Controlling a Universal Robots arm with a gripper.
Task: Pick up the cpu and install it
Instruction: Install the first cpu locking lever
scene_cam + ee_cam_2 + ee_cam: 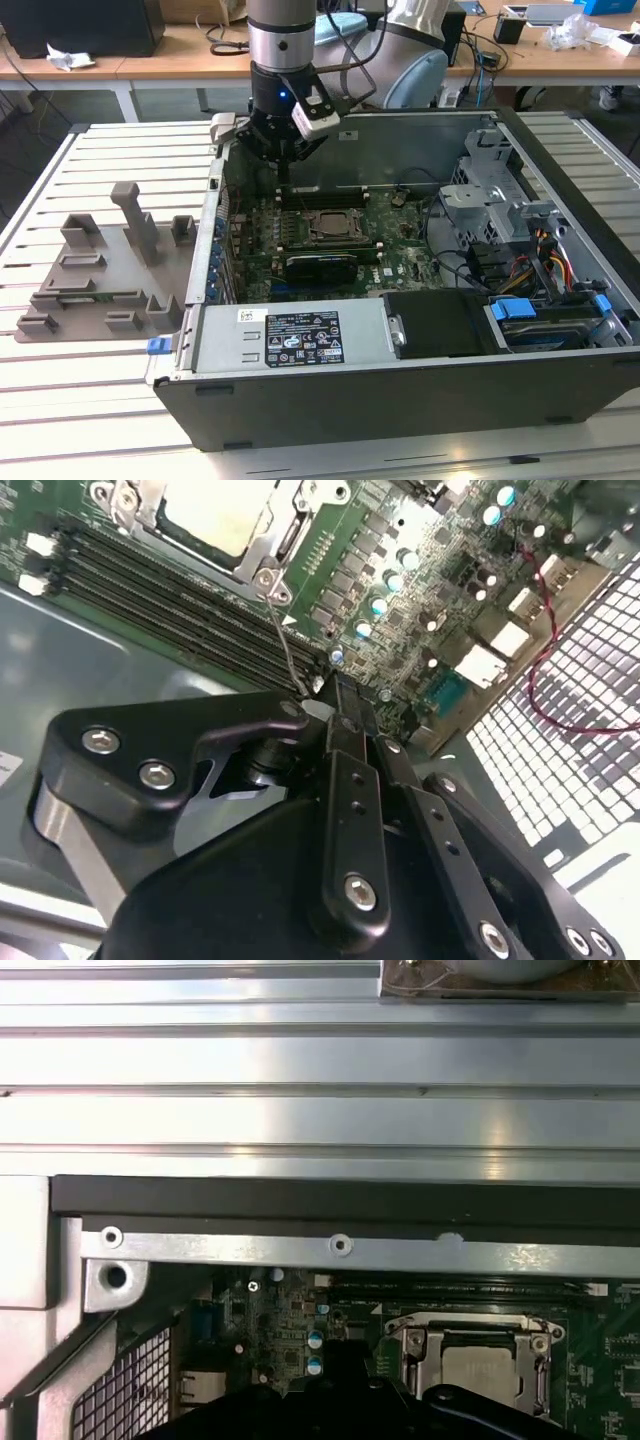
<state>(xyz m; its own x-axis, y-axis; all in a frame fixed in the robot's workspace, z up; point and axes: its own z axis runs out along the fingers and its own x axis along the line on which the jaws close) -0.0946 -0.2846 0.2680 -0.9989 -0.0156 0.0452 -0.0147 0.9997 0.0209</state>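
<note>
Claw (284, 160): hanging inside the open computer case (400, 400), over the far edge of the green board (395, 250); tips (335, 692) pressed together in the second wrist view, with nothing square or flat between them.
Chip (335, 226): lying in its socket on the board, below the claw and a little toward the exterior view's right; apart from the claw; pale metal top visible in the second wrist view (215, 510) and in the first wrist view (480, 1368).
Socket frame (262, 555): metal bracket bordering the chip, screw heads at its corners.
Wire lever (285, 645): thin rod running from the frame's corner to the claw tips; pinched or merely touched, not discernible.
Memory slots (150, 590): long dark rows beside the frame, between socket and claw body.
Red wire (545, 640): looping over the perforated case wall, off to one side of the claw.
Grey tray (100, 280): on the slatted table (110, 160), outside the case, well apart from the claw.
</note>
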